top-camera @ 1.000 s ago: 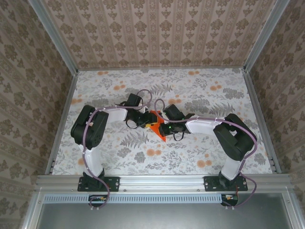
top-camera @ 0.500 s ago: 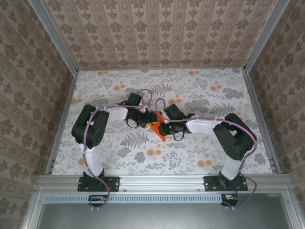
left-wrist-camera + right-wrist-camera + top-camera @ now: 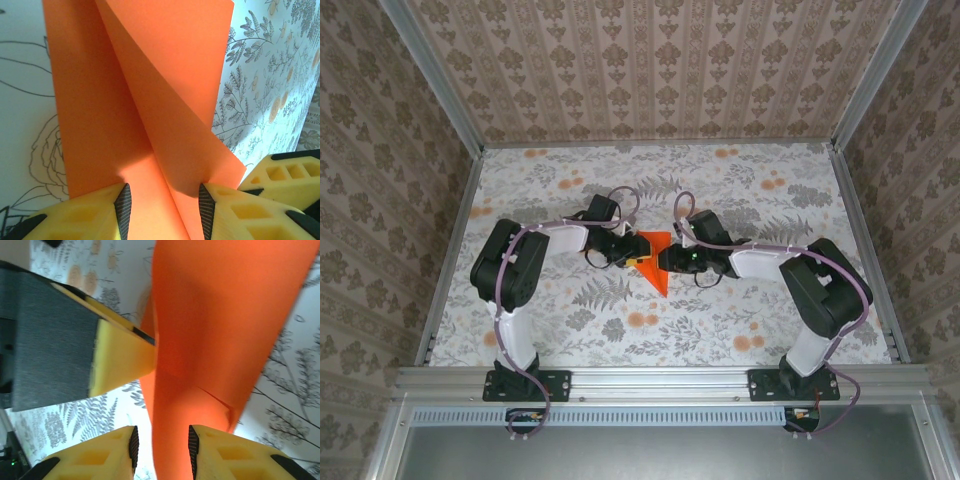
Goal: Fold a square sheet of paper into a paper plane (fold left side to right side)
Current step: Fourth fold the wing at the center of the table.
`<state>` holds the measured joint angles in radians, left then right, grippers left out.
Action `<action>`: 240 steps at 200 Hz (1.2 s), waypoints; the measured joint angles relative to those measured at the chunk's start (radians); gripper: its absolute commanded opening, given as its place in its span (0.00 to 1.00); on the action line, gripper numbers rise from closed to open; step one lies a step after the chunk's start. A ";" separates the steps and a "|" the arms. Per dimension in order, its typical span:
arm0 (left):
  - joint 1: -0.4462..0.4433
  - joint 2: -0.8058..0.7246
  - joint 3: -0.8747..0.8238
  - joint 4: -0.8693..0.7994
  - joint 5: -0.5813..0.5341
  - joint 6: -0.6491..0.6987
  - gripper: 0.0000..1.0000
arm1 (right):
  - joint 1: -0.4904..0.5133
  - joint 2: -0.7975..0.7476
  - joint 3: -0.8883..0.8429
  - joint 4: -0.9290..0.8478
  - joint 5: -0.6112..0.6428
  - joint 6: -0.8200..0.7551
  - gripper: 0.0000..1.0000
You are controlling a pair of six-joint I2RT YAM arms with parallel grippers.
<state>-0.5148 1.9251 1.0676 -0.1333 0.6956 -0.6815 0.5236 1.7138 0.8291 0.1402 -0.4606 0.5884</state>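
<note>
The sheet of paper (image 3: pixel 655 272) lies mid-surface (image 3: pixel 770 300) between my arms, already creased to a point, with one flap curling half over. My left gripper (image 3: pixel 162 200) straddles it, jaws apart. My right gripper (image 3: pixel 161 442) also has its jaws parted around the paper. I judge the left-to-right fold unfinished: the flap needs flattening and creasing.

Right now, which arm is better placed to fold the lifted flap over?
Probably the right. The left claw straddles the orange paper right where its flap curls up; the right claw stands open around the paper from the opposite side.
</note>
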 measured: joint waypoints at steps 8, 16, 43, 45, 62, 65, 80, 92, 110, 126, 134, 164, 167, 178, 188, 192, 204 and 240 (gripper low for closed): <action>0.000 0.000 0.000 0.000 0.000 0.000 0.44 | 0.001 0.001 0.000 0.008 -0.006 0.005 0.35; 0.000 0.000 0.000 0.000 0.000 0.000 0.43 | 0.001 0.005 0.000 0.016 -0.013 0.011 0.34; 0.000 0.000 0.000 0.000 0.000 0.000 0.44 | 0.001 0.030 0.005 0.037 -0.027 0.026 0.33; 0.000 0.000 0.000 0.000 0.000 0.000 0.43 | 0.001 0.034 0.006 0.038 -0.029 0.028 0.33; 0.000 0.000 0.000 0.000 0.000 0.000 0.44 | 0.001 0.057 0.016 0.045 -0.042 0.042 0.29; 0.000 0.000 0.000 0.000 0.000 0.000 0.44 | 0.002 0.061 0.018 0.045 -0.044 0.041 0.29; 0.000 0.000 0.000 0.000 0.000 0.000 0.44 | 0.004 0.076 0.023 0.048 -0.048 0.047 0.25; 0.000 0.000 0.000 0.000 0.000 0.000 0.44 | 0.005 0.081 0.023 0.048 -0.049 0.049 0.22; 0.000 0.000 0.000 0.000 0.000 0.000 0.44 | 0.005 0.082 0.023 0.047 -0.049 0.048 0.15; 0.000 0.000 0.000 0.000 0.000 0.000 0.44 | 0.005 0.082 0.023 0.046 -0.048 0.046 0.09; 0.000 0.000 0.000 0.000 0.000 0.000 0.44 | 0.005 0.082 0.023 0.043 -0.048 0.045 0.06; 0.000 0.000 0.000 0.000 0.000 0.000 0.44 | 0.005 0.082 0.030 0.021 -0.040 0.033 0.03; 0.000 0.000 0.000 0.000 0.000 0.000 0.43 | 0.005 0.082 0.031 0.016 -0.037 0.031 0.02; 0.000 0.000 0.000 0.000 0.000 0.000 0.44 | 0.005 0.082 0.035 0.004 -0.027 0.024 0.03; 0.000 0.000 0.000 0.000 0.000 0.000 0.44 | 0.005 0.082 0.040 -0.011 -0.016 0.016 0.03; 0.000 0.000 0.000 -0.001 0.000 0.000 0.44 | 0.005 0.082 0.041 -0.014 -0.013 0.014 0.02; 0.000 0.000 0.000 -0.001 0.000 0.000 0.44 | 0.005 0.082 0.043 -0.026 -0.001 0.010 0.02; 0.000 0.000 0.000 -0.001 0.000 0.000 0.44 | 0.005 0.082 0.048 -0.063 0.035 -0.005 0.02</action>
<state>-0.5152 1.9251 1.0679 -0.1341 0.6952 -0.6811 0.5282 1.7954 0.8776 0.0776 -0.4255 0.5838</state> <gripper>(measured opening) 0.435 0.046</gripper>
